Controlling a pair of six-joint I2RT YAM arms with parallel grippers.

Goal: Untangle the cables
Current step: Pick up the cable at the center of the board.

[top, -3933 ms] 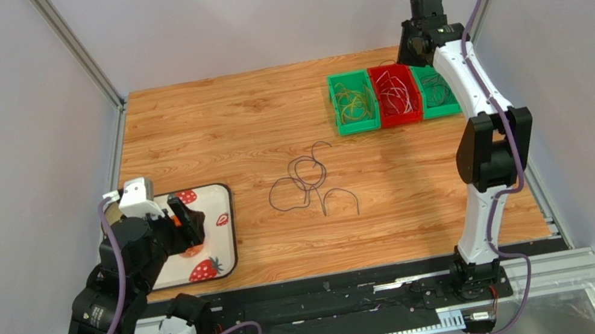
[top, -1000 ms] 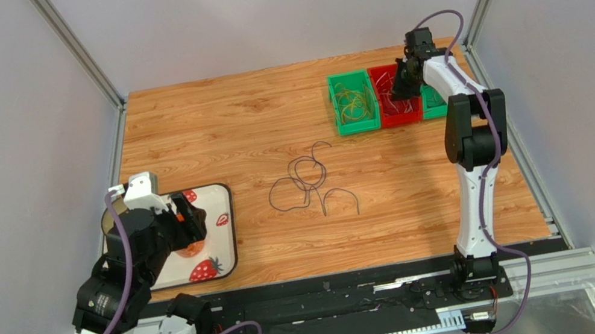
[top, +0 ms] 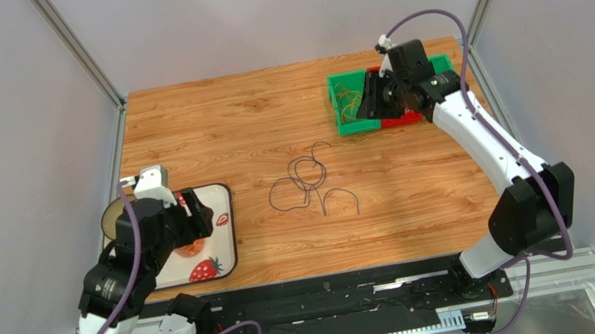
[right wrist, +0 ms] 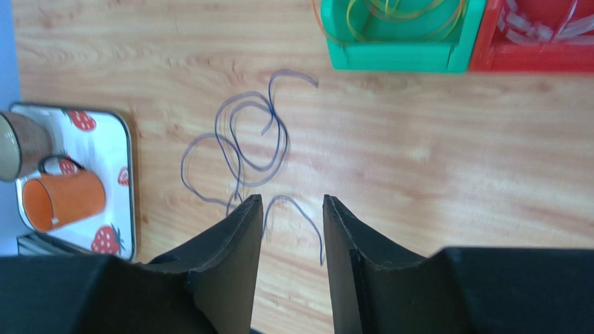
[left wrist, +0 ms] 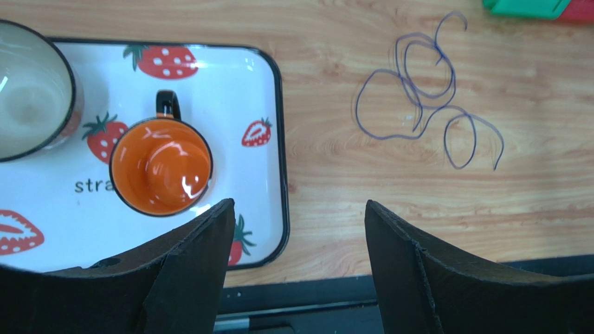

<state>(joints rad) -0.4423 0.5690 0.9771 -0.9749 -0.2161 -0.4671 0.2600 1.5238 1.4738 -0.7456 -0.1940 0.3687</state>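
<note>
Left end effector (left wrist: 298,209): fingers spread, gripping nothing, above the strawberry tray (left wrist: 230,90). Right end effector (right wrist: 291,202): fingers parted, gripping nothing, above the green bin (top: 349,126). The cables (top: 310,183) lie looped at mid-bench (top: 202,129).

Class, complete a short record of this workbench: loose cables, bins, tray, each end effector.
Loose cables: thin dark purple cables in overlapping loops on the wooden table
Bins: green plastic bin holding yellow cables; adjoining red plastic bin holding white cables
Tray: white strawberry-print tray carrying an orange mug
Left end effector: open, empty, over the tray
Right end effector: open, empty, above the table near the bins
</note>
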